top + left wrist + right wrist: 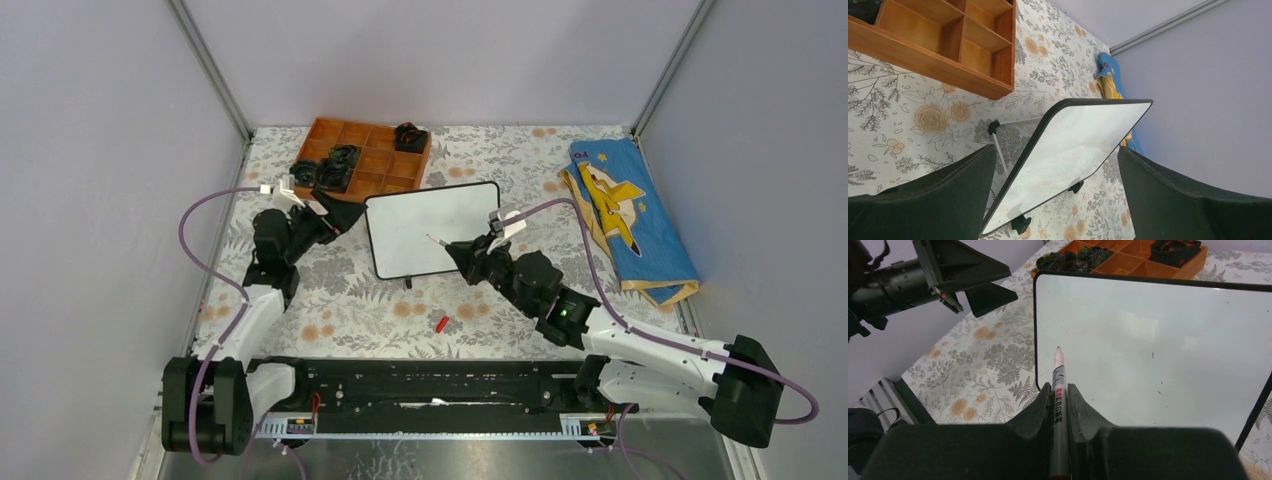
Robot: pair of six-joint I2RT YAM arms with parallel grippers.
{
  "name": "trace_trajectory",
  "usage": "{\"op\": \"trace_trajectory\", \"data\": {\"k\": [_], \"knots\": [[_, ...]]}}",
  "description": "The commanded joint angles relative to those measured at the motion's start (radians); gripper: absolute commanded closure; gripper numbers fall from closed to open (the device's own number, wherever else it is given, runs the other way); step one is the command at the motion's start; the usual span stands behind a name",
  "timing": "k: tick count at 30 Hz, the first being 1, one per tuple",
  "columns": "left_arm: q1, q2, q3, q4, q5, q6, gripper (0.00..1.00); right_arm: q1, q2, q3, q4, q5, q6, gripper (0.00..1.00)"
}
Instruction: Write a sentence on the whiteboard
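Note:
The whiteboard (425, 222) stands propped on small black feet in the middle of the table. Its white face (1158, 335) carries only a few dark specks, and no sentence is in view on it. My right gripper (457, 248) is shut on a grey marker (1058, 371) with red print. The marker's pinkish tip lies over the board near its middle; contact cannot be told. My left gripper (343, 214) is open just left of the board. In the left wrist view the whiteboard (1083, 135) shows between the wide-apart black fingers (948, 195).
An orange compartment tray (385, 160) holding dark objects sits behind the board. A blue and yellow cloth (625, 205) lies at the right. A small red cap (441, 323) rests on the floral tablecloth in front of the board.

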Motion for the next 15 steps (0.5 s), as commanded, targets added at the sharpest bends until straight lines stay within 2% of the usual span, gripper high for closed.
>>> {"op": "trace_trajectory", "data": {"k": [1,5,12,15], "knots": [[0.022,0.049,0.071,0.092,0.110,0.019,0.02,0.010,-0.018,0.053,0.090,-0.022,-0.013,1.00],[0.024,0.178,0.228,-0.023,0.241,0.128,0.04,0.010,-0.061,0.047,0.047,-0.047,-0.034,1.00],[0.069,0.212,0.231,0.085,0.331,0.130,0.05,0.011,-0.136,0.029,-0.002,-0.078,-0.061,1.00],[0.092,0.218,0.283,0.076,0.363,0.141,0.02,0.011,-0.162,0.016,-0.007,-0.083,-0.059,1.00]]}}
